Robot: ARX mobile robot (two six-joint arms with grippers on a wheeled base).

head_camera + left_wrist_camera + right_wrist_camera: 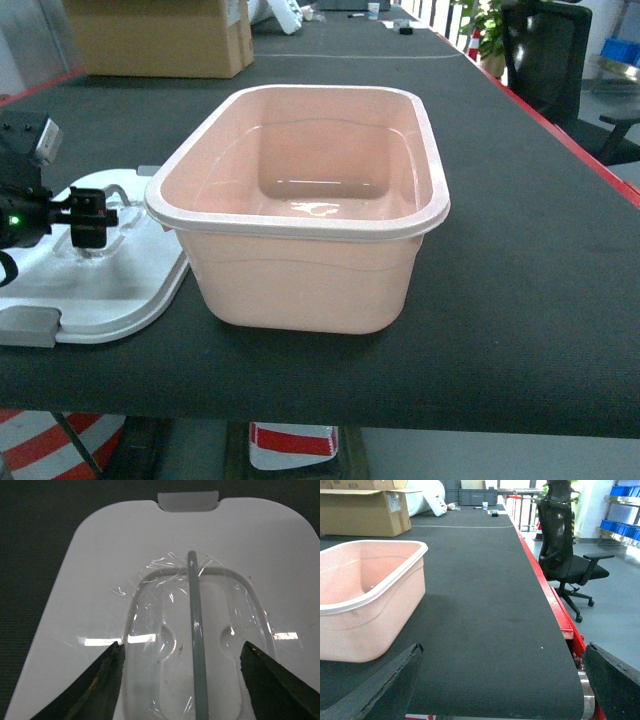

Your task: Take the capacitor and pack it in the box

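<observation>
The pale pink box (pixel 290 222) stands open in the middle of the black table, and I see nothing inside it. Its white lid (pixel 110 290) lies flat to its left. My left gripper (pixel 88 215) hovers low over the lid, open. In the left wrist view the left gripper (pixel 182 647) straddles the lid's grey handle (pixel 196 630) without touching it. My right gripper (pixel 503 650) is open over bare table near the front right edge, with the box (pixel 365 615) to its left. No capacitor is in view.
A brown cardboard carton (pixel 160 35) sits at the table's far left. A black office chair (pixel 565 555) stands beyond the table's red right edge (pixel 555 605). Blue bins (pixel 620 525) line shelves at far right. The lid's grey latch (pixel 28 327) points toward me.
</observation>
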